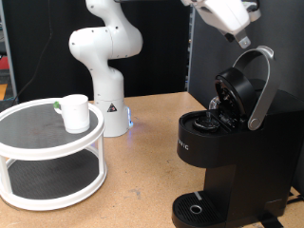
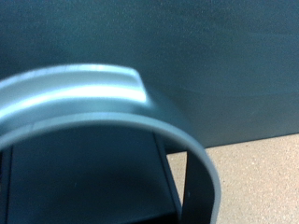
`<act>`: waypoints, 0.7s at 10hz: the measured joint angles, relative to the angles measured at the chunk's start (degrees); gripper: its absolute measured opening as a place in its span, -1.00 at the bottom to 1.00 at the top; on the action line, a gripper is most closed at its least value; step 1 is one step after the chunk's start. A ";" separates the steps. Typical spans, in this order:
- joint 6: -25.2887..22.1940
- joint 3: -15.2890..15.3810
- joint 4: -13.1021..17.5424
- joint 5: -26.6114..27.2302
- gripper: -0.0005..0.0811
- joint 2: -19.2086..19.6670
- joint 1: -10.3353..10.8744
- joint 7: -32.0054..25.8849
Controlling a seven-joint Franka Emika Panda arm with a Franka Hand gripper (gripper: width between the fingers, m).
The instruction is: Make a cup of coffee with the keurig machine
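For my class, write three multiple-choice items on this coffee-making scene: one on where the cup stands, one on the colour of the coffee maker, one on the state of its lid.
1. Where does the cup stand?
A. On the keurig machine's drip base
B. On the top tier of the round white stand
C. Between the gripper's fingers

2. What colour is the body of the keurig machine?
A. Black
B. Red
C. White

3. How is the machine's lid?
A. Shut flat
C. Taken off and lying on the table
B. Swung up, open

Answers: 1 B, the cup sits on the round white stand at the exterior view's left, apart from the machine. 2 A, its housing is black, with a silver-grey handle. 3 B, the lid is tilted up and the pod chamber shows beneath it.
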 joint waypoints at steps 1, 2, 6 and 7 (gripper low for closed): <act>0.97 0.73 0.23 0.23 0.76 0.16 0.07 0.57; 1.67 1.49 0.37 0.24 0.31 0.23 0.17 1.43; 4.81 4.78 1.07 0.24 -0.45 1.69 0.46 4.55; 5.63 5.65 1.22 0.10 -0.84 2.21 0.50 5.09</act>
